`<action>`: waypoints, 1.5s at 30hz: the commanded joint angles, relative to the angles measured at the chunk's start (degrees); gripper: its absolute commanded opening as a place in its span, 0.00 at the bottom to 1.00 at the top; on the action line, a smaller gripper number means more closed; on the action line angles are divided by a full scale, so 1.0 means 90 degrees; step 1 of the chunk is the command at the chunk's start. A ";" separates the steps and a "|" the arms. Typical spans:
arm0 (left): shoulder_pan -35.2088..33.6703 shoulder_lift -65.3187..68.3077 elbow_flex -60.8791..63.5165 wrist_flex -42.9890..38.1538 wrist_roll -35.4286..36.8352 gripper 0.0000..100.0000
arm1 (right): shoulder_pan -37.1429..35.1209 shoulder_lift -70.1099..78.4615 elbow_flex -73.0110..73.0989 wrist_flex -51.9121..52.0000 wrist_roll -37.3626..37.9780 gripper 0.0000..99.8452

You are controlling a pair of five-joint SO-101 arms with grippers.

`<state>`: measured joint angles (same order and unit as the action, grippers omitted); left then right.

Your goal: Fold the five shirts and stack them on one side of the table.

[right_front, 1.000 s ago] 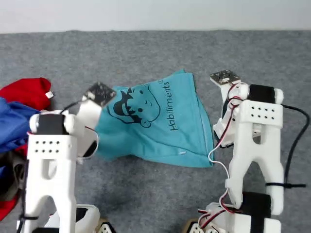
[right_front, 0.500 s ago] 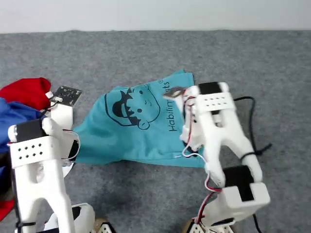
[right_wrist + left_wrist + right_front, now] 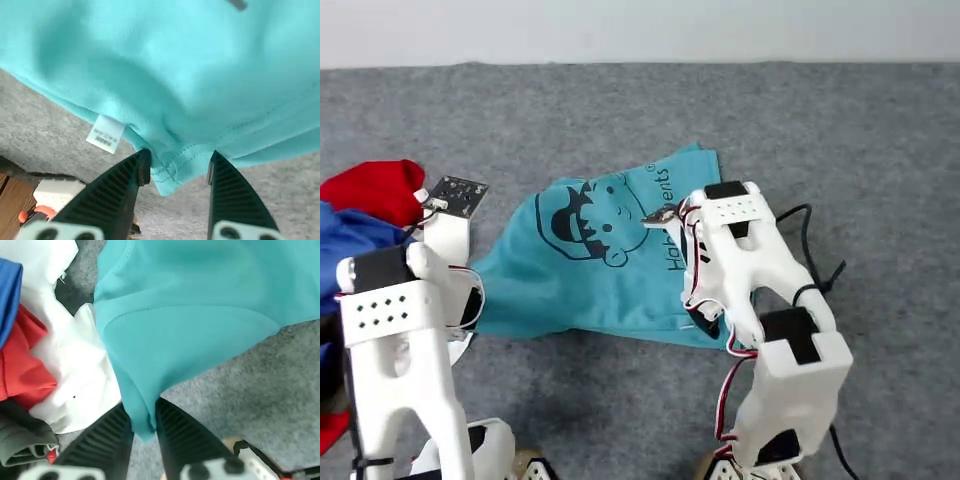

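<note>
Grey felt table (image 3: 880, 120) under teal shirt (image 3: 595, 290), white wall (image 3: 620, 30) behind

Printed shirt (image 3: 610, 260) at table (image 3: 840, 130) centre; shirt pile (image 3: 360, 215) left of it.

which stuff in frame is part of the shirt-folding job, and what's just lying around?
Job:
- teal shirt, pinched in the left hand, its hem corner inside the open right hand
- red shirt
- blue shirt
- white shirt
- dark olive garment, possibly the fifth shirt

Lying about:
- grey table cover
- wooden surface beyond it
</note>
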<state>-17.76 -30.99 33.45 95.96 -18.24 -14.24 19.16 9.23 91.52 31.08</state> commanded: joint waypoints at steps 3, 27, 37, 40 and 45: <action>-0.0010 -0.0166 0.0112 -0.0274 0.0039 0.02 | -0.0220 -0.0005 -0.0332 0.0210 0.0068 0.19; 0.0000 -0.0156 0.0122 -0.0274 0.0039 0.02 | -0.0278 0.0239 -0.0264 0.0288 0.0166 0.19; 0.0000 -0.0156 0.0132 -0.0274 0.0039 0.02 | -0.0220 0.0728 -0.0264 0.0112 0.0166 0.18; 0.0000 -0.0156 0.0132 -0.0274 0.0039 0.02 | -0.0181 0.0884 -0.0274 0.0073 0.0166 0.10; 0.0000 -0.0156 0.0132 -0.0274 0.0039 0.02 | -0.0015 0.0884 -0.0303 0.0103 0.0156 0.01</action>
<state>-17.76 -30.99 34.86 94.46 -18.24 -15.74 27.52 7.65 92.40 32.13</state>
